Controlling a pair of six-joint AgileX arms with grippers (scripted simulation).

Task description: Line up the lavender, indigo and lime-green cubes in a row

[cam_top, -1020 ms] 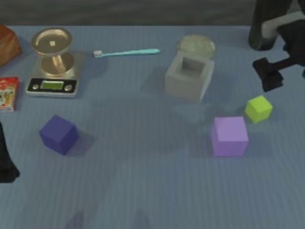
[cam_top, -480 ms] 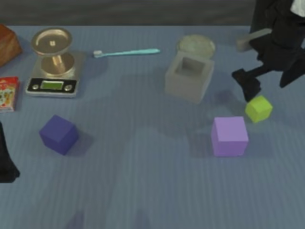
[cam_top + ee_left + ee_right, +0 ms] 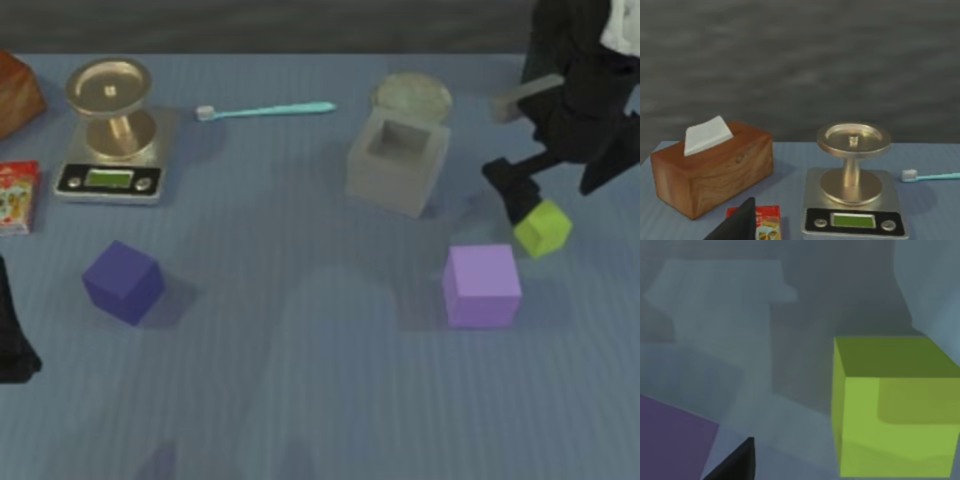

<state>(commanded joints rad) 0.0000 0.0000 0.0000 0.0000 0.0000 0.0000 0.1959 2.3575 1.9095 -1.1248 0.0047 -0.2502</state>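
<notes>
— Blue ribbed surface (image 3: 300, 400) under a dark grey wall (image 3: 800, 60). Crowded along the far side?

— Crowded enough. Far left: wooden tissue box (image 3: 712, 167), red card pack (image 3: 18, 196) and kitchen scale (image 3: 109, 150) with its brass pan. Further right, a teal toothbrush (image 3: 265, 109) lying flat. Right of centre, a grey hollow block (image 3: 397, 160) with a round disc (image 3: 411, 93) just behind it.

— And the cubes?

— Nowhere near a row. Indigo (image 3: 123, 281) alone at the left, well apart from the other two. Lavender (image 3: 482, 286) right of centre, in front of the grey block. Lime-green cube (image 3: 543, 227) just beside the lavender's far right corner, apart from it, turned at an angle.

— Right tool (image 3: 553, 190)?

— Low over the lime-green cube, fingers apart, one dark fingertip (image 3: 510, 192) touching or just beside the cube's left face; cannot tell which. From the right wrist, cube filling much of the view, nothing clamped on it.

— Anything in the way?

— Grey block close on the left of that tool, lavender near in front.

— Left tool (image 3: 15, 345)?

— Parked at the surface's left edge, near the indigo. State: cannot tell.
</notes>
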